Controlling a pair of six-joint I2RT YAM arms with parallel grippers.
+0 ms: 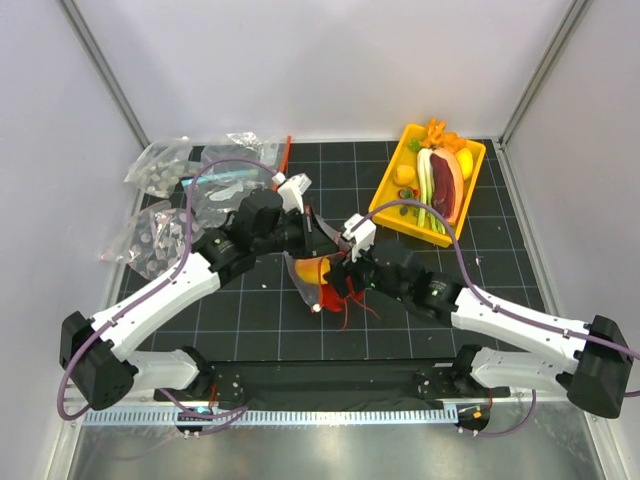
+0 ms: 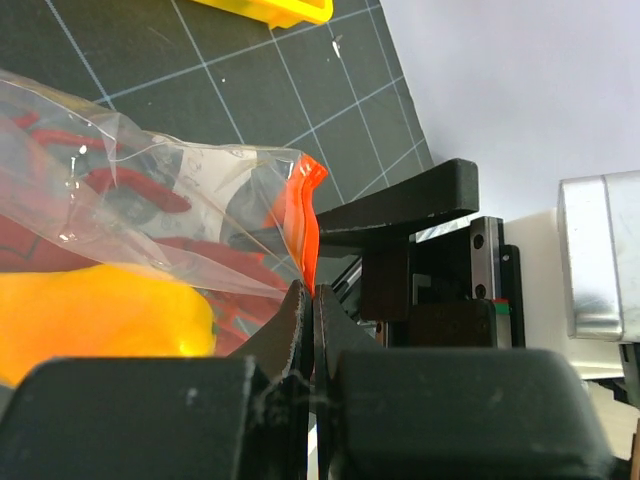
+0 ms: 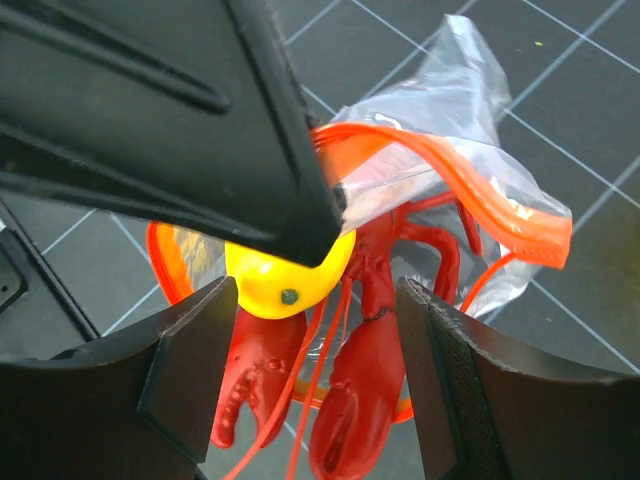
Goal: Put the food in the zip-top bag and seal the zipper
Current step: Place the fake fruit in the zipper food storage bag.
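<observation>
The clear zip-top bag (image 1: 310,275) hangs mid-table, held up by my left gripper (image 1: 318,228), which is shut on its red-orange zipper strip (image 2: 303,235). Inside it sit the red lobster (image 3: 365,370) and a yellow fruit piece (image 3: 285,285); the lobster's claws stick out of the mouth. The yellow piece also shows through the plastic in the left wrist view (image 2: 95,320). My right gripper (image 3: 320,360) is open, its fingers either side of the lobster's claws at the bag mouth, not touching them. The zipper (image 3: 470,190) gapes open in a loop.
A yellow tray (image 1: 395,215) at the back right holds a dark red slab (image 1: 449,187), a white-green leek (image 1: 428,185) and small fruit pieces. Bags of grey discs (image 1: 160,235) and another clear bag (image 1: 225,180) lie at the back left.
</observation>
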